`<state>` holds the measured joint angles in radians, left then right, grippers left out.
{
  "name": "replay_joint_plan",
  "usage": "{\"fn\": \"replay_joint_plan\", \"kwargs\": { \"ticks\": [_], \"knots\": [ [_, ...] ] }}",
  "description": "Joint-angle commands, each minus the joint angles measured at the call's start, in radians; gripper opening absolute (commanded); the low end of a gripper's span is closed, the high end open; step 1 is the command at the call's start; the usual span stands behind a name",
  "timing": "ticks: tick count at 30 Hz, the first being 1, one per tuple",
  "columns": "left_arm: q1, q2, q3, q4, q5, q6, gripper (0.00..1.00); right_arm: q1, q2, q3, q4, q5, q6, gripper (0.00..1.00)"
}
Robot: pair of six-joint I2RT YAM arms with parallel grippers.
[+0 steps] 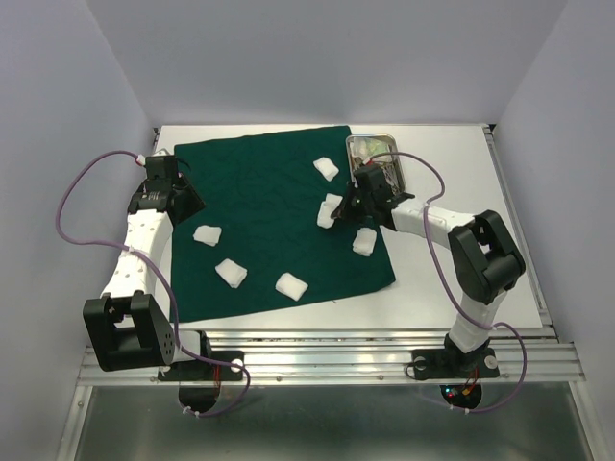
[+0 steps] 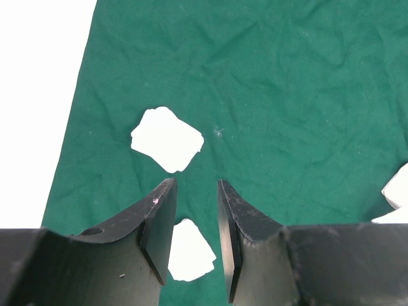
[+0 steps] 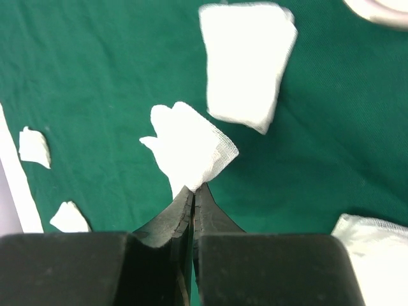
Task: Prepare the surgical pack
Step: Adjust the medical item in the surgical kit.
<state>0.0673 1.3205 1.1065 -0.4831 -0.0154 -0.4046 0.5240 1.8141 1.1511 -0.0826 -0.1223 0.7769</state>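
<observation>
Green drape [image 1: 269, 240]: dark cloth spread flat and wrinkled on the white worktop [image 1: 461, 173]. Its edges sit slightly askew to the worktop's, and it is a little wider left to right than front to back.
Steel tray [image 1: 384, 144]: on the worktop, just beside the drape's far right corner. Its near part is hidden by the right arm [image 1: 432, 216], and its contents are too small to tell.
Right gripper [image 3: 193, 191]: over the drape's right half, jaws clenched on one corner of the held gauze pad [image 3: 191, 150], which reaches away from the fingertips.
Left gripper [image 2: 194, 191]: above the drape's left part, jaws released with nothing between them.
Loose gauze pads: five lie scattered on the drape, apart from one another. The folded pad [image 3: 248, 60] beyond the held one has its long axis pointing away from the right wrist camera.
</observation>
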Motion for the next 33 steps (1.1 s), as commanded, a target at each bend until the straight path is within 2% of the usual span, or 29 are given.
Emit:
{"fn": "replay_joint_plan", "kwargs": {
  "ticks": [1,16,30,32,33],
  "knots": [
    [-0.004,-0.033,0.004,0.009,-0.021,0.009,0.43,-0.007,-0.024,0.08,-0.023,0.023,-0.051,0.01],
    [-0.004,-0.03,0.003,0.008,-0.021,0.016,0.43,-0.073,0.195,0.332,-0.115,-0.023,-0.166,0.01],
    [-0.003,-0.007,0.016,0.008,-0.015,0.016,0.43,-0.102,0.254,0.323,-0.132,-0.005,-0.194,0.01],
    [-0.004,-0.006,0.019,0.005,-0.014,0.016,0.43,-0.102,0.26,0.322,-0.134,0.0,-0.194,0.04],
    [-0.004,-0.007,0.019,0.005,-0.014,0.016,0.43,-0.102,0.258,0.322,-0.134,0.001,-0.192,0.1]
  ]
}}
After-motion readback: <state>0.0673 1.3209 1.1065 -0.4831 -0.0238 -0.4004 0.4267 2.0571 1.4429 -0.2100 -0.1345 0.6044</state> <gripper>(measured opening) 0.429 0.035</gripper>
